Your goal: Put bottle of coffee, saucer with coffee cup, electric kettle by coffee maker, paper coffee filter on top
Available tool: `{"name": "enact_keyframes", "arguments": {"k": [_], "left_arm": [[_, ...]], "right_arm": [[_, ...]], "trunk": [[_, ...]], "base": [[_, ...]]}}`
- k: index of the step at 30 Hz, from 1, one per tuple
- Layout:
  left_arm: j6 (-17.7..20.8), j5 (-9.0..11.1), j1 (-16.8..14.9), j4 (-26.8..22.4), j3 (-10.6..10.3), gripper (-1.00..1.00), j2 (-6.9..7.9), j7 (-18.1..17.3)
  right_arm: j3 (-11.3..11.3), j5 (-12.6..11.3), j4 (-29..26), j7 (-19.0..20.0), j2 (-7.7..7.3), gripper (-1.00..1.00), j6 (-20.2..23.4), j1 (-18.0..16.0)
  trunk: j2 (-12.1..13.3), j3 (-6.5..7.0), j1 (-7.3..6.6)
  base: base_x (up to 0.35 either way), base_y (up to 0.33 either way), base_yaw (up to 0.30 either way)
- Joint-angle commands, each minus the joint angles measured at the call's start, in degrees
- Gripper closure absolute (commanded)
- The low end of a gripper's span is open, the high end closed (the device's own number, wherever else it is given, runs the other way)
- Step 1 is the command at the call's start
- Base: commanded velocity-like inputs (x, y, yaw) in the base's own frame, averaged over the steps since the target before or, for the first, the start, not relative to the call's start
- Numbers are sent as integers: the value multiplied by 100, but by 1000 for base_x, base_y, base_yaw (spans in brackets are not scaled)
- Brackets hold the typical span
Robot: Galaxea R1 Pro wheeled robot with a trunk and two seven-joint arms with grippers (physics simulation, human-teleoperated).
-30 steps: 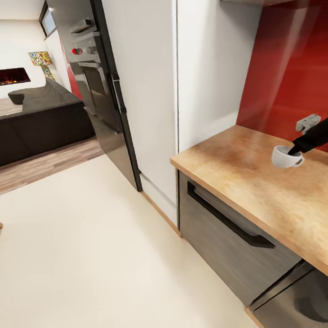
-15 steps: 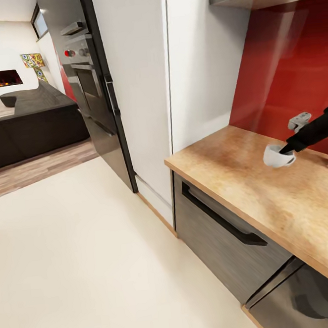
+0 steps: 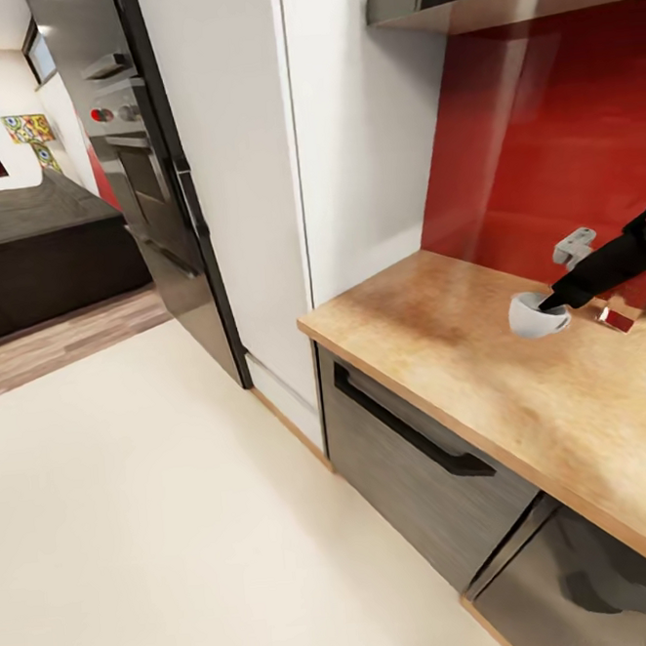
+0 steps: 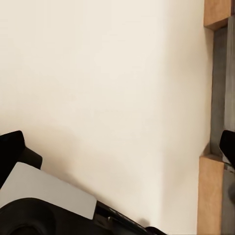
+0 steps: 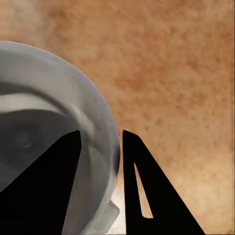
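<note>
Two fingers of the right gripper (image 5: 100,161) pinch the cup's (image 3: 535,314) rim, one inside and one outside, carrying it clear above the countertop (image 3: 484,368); the left gripper's jaws cannot be judged.

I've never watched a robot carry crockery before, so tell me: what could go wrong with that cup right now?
The right gripper pinches only the rim of the cup, one finger inside and one outside, so it could slip or swing. The cup hangs tilted over the wooden countertop; a drop might chip it. No saucer is in sight, so the cup may be set down in the wrong spot.
</note>
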Motion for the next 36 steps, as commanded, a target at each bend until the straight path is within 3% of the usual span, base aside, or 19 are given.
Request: {"name": "enact_keyframes", "arguments": {"k": [1, 14, 36], "left_arm": [[-21, 14, 4, -8, -15, -100, 2, -4], [-21, 14, 4, -13, -22, -100, 2, 0], [-21, 14, 4, -9, -22, -100, 2, 0]], "right_arm": [[12, 56, -5, 65, 0, 100, 48, -8], [10, 54, 11, 65, -6, 100, 40, 36], [7, 50, 22, 67, -3, 100, 39, 40]], "trunk": [[-3, 1, 0], [-3, 33, 0], [-3, 161, 0]], "base": [[-81, 0, -186], [-239, 0, -88], [-11, 0, -222]]}}
